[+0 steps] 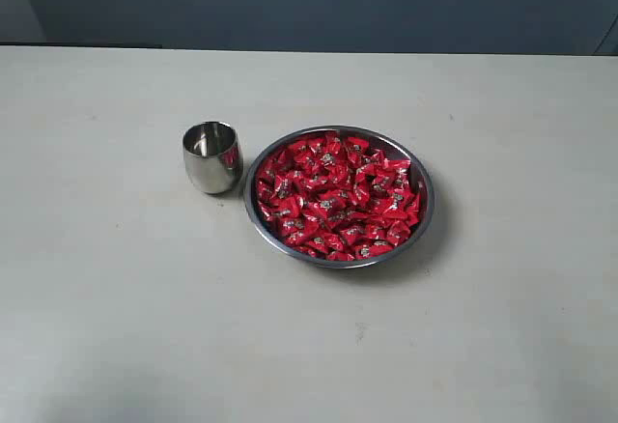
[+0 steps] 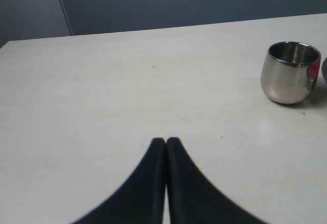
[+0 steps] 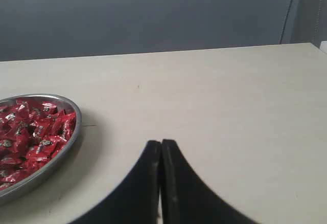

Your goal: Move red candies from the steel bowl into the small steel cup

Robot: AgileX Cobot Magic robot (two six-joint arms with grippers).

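we see the red candies (image 1: 338, 196) heaped in the steel bowl (image 1: 249, 212) on the counter (image 1: 116, 297). the small steel cup (image 1: 212, 159) stands just beside the bowl, on its left. our left pincer (image 2: 166, 141) and right pincer (image 3: 161, 143) are both pressed closed, holding nothing.

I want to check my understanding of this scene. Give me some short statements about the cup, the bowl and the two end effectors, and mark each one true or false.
1. The cup stands upright on the table, left of the bowl in the exterior view. True.
2. The cup is full of candies. False: no candy shows in it; the candies lie in the bowl.
3. The left end effector is shut and holds nothing. True.
4. The right end effector grips a candy. False: it is shut and empty, apart from the bowl.
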